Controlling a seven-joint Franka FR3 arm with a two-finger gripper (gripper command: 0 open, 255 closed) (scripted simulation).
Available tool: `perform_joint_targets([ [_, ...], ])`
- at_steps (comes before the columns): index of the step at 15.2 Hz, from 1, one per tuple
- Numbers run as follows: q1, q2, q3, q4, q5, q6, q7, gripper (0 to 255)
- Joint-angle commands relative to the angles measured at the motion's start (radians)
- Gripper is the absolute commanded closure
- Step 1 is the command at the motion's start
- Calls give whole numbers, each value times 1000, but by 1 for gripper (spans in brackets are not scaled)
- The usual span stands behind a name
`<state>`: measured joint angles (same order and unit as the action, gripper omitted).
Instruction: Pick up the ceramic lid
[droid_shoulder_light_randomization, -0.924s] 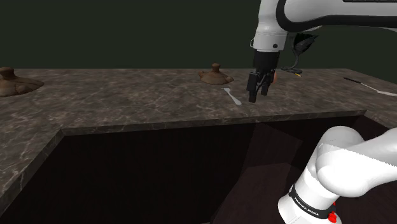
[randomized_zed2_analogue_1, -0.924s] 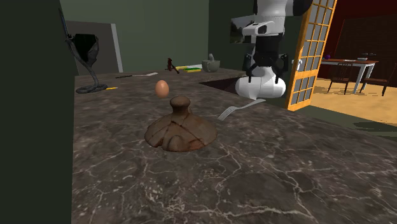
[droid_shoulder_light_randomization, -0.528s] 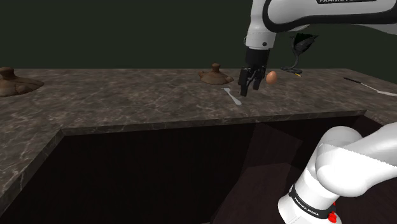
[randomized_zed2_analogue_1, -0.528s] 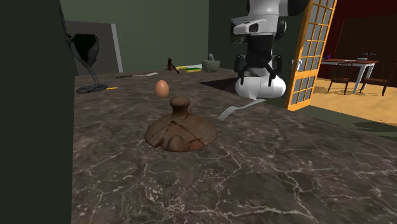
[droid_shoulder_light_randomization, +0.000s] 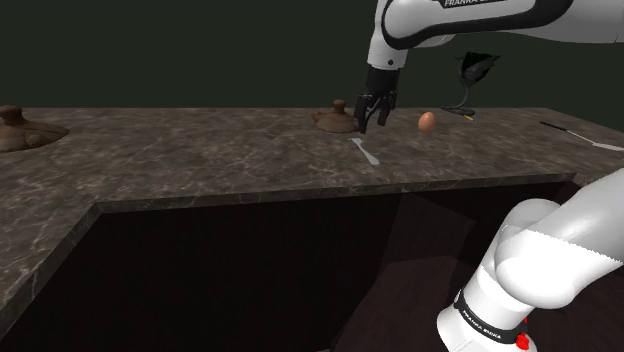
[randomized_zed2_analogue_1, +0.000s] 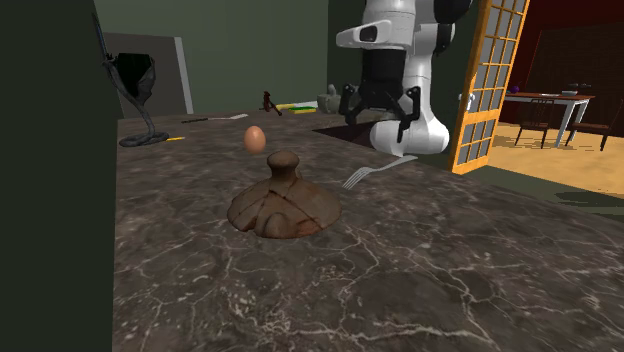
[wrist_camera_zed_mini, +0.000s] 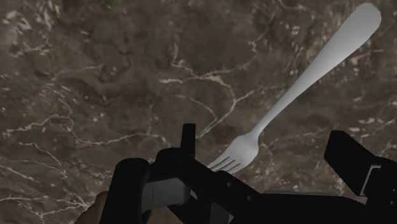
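counter (droid_shoulder_light_randomization: 200, 160): dark veined marble, carrying everything below.
opening (droid_shoulder_light_randomization: 250, 270): dark sunken cut in the counter's near side. The arm's white base is showing at its lower right in the shoulder view. Can't tell what else is sitting inside.
bowl (randomized_zed2_analogue_1: 333, 98): grey and mortar-like, sitting at the far end of the counter in the second exterior view. Can't tell the contents.
lid (droid_shoulder_light_randomization: 338, 118): brown dome with a knob on top, sitting flat on the counter and covering no pot. It is sitting well clear of the opening.
second lid (droid_shoulder_light_randomization: 15, 128): similar brown knobbed shape, lying at the shoulder view's far left, well apart from the rest.
fork (wrist_camera_zed_mini: 286, 102): light grey, lying flat just beside the lid. In the wrist view its tines are pointing toward the gripper and its handle is running away from it.
egg (droid_shoulder_light_randomization: 427, 122): brown, resting on the counter near the lid, on the shoulder view's right of the gripper.
gripper (droid_shoulder_light_randomization: 367, 124): hanging fingers-down above the counter, just beside the lid's knob and over the fork's tines.
fingers (wrist_camera_zed_mini: 356, 165): standing wide apart, gripping nothing and touching neither lid nor fork.
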<state>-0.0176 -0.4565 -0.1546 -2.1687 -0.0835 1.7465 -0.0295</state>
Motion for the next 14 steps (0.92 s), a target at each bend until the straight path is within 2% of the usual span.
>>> perform_joint_targets([
  [1, -2, 67, -12, 59, -2, 31, -9, 0],
  [8, -19, 278, -62, 275, 10, 101, -57, 0],
  [14, -43, 469, -100, 508, 50, 122, -104, 0],
])
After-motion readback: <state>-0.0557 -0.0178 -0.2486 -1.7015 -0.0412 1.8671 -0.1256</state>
